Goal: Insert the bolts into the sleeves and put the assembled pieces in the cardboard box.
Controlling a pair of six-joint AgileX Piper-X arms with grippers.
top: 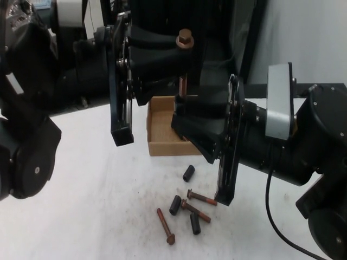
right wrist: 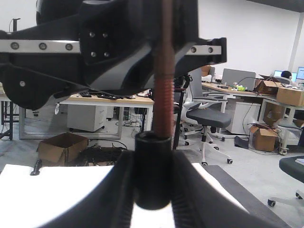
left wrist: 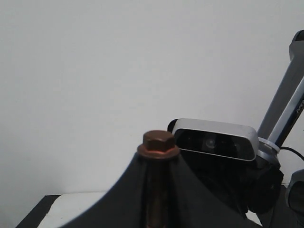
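Observation:
My left gripper (top: 183, 58) is shut on a copper bolt (top: 185, 39), held upright above the cardboard box (top: 159, 130); its hex head (left wrist: 158, 143) sticks up between the dark fingers (left wrist: 128, 199). Just below, my right gripper (top: 181, 105) is shut on a black sleeve (right wrist: 152, 168). The bolt's threaded shaft (right wrist: 164, 95) comes straight down and its tip sits in the sleeve's open mouth. The box holds a bolt-and-sleeve piece, partly hidden behind my right gripper's fingers.
On the white table in front of the box lie three loose bolts (top: 201, 197) (top: 196, 211) (top: 166, 226) and three black sleeves (top: 188, 173) (top: 174, 205) (top: 195, 222). The arms' bodies crowd both sides of the bench.

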